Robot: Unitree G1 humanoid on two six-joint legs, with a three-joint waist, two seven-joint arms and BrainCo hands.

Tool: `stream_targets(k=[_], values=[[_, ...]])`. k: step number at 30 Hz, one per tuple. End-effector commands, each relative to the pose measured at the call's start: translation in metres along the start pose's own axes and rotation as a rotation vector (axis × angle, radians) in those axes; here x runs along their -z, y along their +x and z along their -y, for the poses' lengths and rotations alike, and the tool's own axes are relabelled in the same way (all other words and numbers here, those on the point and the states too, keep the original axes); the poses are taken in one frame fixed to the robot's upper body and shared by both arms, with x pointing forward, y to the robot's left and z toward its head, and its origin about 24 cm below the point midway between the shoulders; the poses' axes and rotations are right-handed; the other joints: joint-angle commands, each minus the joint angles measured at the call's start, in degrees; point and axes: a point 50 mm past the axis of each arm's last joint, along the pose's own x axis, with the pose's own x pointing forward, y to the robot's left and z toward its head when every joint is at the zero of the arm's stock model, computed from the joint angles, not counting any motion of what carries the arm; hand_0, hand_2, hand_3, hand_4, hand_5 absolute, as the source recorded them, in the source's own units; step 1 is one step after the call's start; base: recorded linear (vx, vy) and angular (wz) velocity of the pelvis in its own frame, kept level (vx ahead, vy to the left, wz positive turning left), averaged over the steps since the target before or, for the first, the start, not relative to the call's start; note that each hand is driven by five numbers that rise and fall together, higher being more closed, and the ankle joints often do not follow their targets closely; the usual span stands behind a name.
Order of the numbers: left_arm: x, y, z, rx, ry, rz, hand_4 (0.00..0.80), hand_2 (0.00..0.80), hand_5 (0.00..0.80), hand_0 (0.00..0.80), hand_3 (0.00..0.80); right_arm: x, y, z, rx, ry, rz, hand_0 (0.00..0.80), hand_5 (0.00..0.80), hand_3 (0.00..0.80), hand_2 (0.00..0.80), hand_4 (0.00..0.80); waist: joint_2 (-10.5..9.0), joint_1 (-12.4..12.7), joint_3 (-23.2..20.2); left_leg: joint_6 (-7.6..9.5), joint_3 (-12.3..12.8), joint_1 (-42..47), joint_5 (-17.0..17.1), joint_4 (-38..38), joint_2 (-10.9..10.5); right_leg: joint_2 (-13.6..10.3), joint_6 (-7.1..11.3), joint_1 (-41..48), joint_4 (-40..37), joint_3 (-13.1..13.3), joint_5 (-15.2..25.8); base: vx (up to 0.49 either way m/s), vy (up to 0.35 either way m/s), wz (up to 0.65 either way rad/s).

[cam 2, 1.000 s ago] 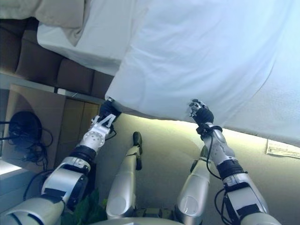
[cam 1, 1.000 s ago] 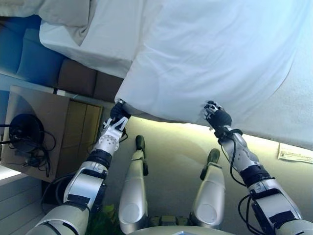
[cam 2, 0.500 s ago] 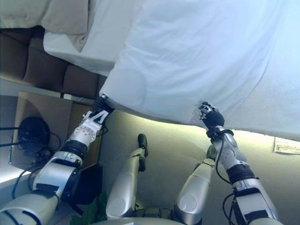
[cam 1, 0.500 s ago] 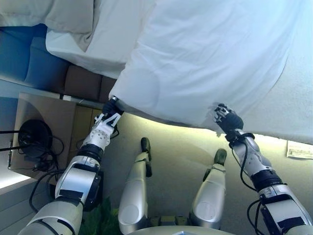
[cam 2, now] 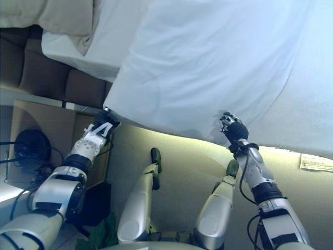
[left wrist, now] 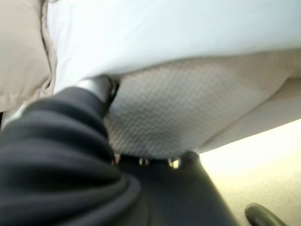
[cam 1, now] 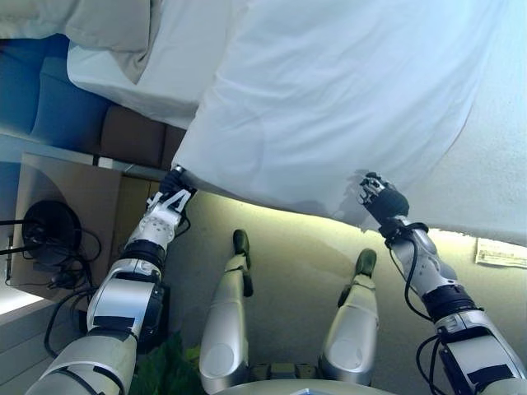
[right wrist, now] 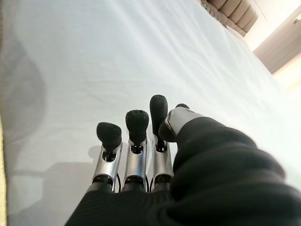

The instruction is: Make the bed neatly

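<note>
White smooth bed sheet (cam 1: pixel 346 90): spread over most of the bed, its near edge hanging along the bed's side above the pale floor (cam 1: pixel 288 255); far and right-hand extents cut off by the frame.

Left hand (cam 1: pixel 171 188): at the sheet's near corner, toward the headboard end. Its fingers go up under the sheet's edge; in the left wrist view only the dark cover and one silver finger disappearing beneath the cloth can be seen, so whether they clasp the sheet cannot be told.

Right hand (cam 1: pixel 382 197): at the sheet's near edge, well apart from the left hand, toward the foot end. In the right wrist view its fingers (right wrist: pixel 132 136) are curled side by side against the sheet, the thumb close beside them; no cloth visibly pinched.

Textured beige mattress side (left wrist: pixel 188 108): seen under the sheet's corner in the left wrist view only.

Beige pillow (cam 1: pixel 107 29): beyond the sheet's corner at the head end, partly cut off.

Brown padded headboard (cam 1: pixel 132 136): beside the sheet's corner, mostly hidden.

Wooden bedside cabinet (cam 1: pixel 74 214): beside the headboard, carrying a round black device (cam 1: pixel 45 222) with tangled cords, detail indistinct.

White paper slip (cam 1: pixel 500 253): on the floor below the sheet's edge, cut off at the frame.
</note>
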Motion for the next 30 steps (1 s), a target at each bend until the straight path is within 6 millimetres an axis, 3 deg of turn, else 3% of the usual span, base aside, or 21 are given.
stream_targets(k=[1,2,3,7,10,13,16,19,24,28,30], values=[[-0.084,-0.038,-0.082,-0.299,0.041,0.253,0.000,0.000,0.000,0.000,0.000,0.005,-0.008,-0.002,-0.001,0.053,0.070,0.549,0.549,0.549,0.549,0.549,-4.23,4.3,-3.1,-1.34,-1.4,-3.3,1.8,1.5,-0.3,-3.7,-0.28,-0.2,-1.3,1.3,6.4,-0.065,-0.143,0.05],[-0.084,-0.036,-0.078,-0.275,0.056,0.255,0.000,0.000,0.000,0.000,0.000,0.006,-0.008,-0.003,0.000,0.069,0.078,0.207,0.207,0.207,0.207,0.207,-4.62,4.6,-3.0,-1.31,-1.7,-3.4,2.0,1.3,-0.2,-3.3,-0.29,0.1,-1.5,1.0,6.3,-0.066,-0.131,0.04],[-0.085,-0.035,-0.074,-0.256,0.065,0.259,0.000,0.000,0.000,0.000,0.000,0.008,-0.009,-0.004,0.001,0.082,0.082,0.000,0.000,0.000,0.000,0.000,-4.90,4.8,-2.9,-1.28,-1.9,-3.5,2.0,1.2,-0.2,-3.1,-0.32,0.3,-1.5,0.7,6.3,-0.053,-0.145,0.03],[-0.085,-0.033,-0.062,-0.185,0.072,0.268,0.000,0.000,0.000,0.000,0.000,0.018,-0.014,-0.004,0.015,0.129,0.100,0.000,0.000,0.000,0.000,0.000,-5.68,6.5,-2.8,-1.15,-3.2,-3.6,1.8,1.2,-0.2,-2.7,-0.31,1.0,-1.4,-0.7,6.5,-0.040,-0.136,0.06],[-0.075,-0.035,-0.066,-0.170,0.046,0.259,0.000,0.000,0.000,0.000,0.000,0.023,-0.016,-0.004,0.026,0.148,0.109,0.000,0.000,0.000,0.000,0.000,-5.86,7.5,-3.0,-1.05,-3.8,-3.1,1.6,0.8,-0.2,-2.3,-0.30,1.7,-1.4,-1.4,6.3,-0.031,-0.078,0.08],[-0.055,-0.043,-0.088,-0.227,0.043,0.226,0.000,0.000,0.000,0.000,0.000,0.025,-0.019,0.000,0.046,0.167,0.123,0.000,0.000,0.000,0.000,0.000,-5.75,8.6,-3.7,-0.85,-4.7,-2.0,1.5,0.1,-0.4,-2.0,-0.23,2.8,-1.8,-2.1,6.1,-0.024,-0.045,0.09],[-0.049,-0.050,-0.102,-0.267,0.048,0.234,0.000,0.000,0.000,0.000,0.000,0.023,-0.018,-0.002,0.054,0.176,0.124,0.000,0.000,0.000,0.000,0.000,-5.75,8.9,-4.3,-0.74,-4.9,-1.1,1.3,-0.3,-0.4,-1.8,-0.32,3.4,-1.9,-2.1,6.0,-0.016,-0.005,0.09],[-0.048,-0.057,-0.108,-0.238,0.050,0.260,0.000,0.000,0.000,0.000,0.000,0.024,-0.022,0.001,0.061,0.188,0.126,0.000,0.000,0.000,0.000,0.000,-5.61,9.3,-5.0,-0.79,-4.5,-0.1,1.1,-0.8,-0.2,-1.8,-0.13,4.4,-2.5,-2.9,5.9,-0.020,-0.011,0.05],[-0.024,-0.068,-0.113,-0.198,0.118,0.238,0.000,0.000,0.000,0.000,0.000,0.032,-0.034,0.012,0.098,0.219,0.140,0.000,0.000,0.000,0.000,0.000,-5.29,11.4,-5.9,-0.77,-5.7,1.2,0.7,-1.6,-0.2,-1.7,0.23,6.1,-3.2,-4.1,6.1,0.009,-0.064,0.04],[-0.019,-0.066,-0.103,-0.130,0.138,0.232,0.000,0.000,0.000,0.000,0.000,0.031,-0.032,0.010,0.099,0.216,0.136,0.000,0.000,0.000,0.000,0.000,-5.29,11.6,-6.3,-0.71,-5.7,1.7,0.9,-2.1,-0.2,-1.5,0.20,6.7,-3.4,-4.1,6.0,0.015,-0.026,0.11],[-0.019,-0.061,-0.087,-0.034,0.140,0.240,0.000,0.000,0.000,0.000,0.000,0.030,-0.031,0.010,0.091,0.194,0.135,0.000,0.000,0.000,0.000,0.000,-5.31,11.4,-6.3,-0.76,-5.1,1.8,1.1,-2.5,0.2,-1.4,0.37,6.8,-3.5,-4.2,6.0,-0.016,-0.010,0.08]])
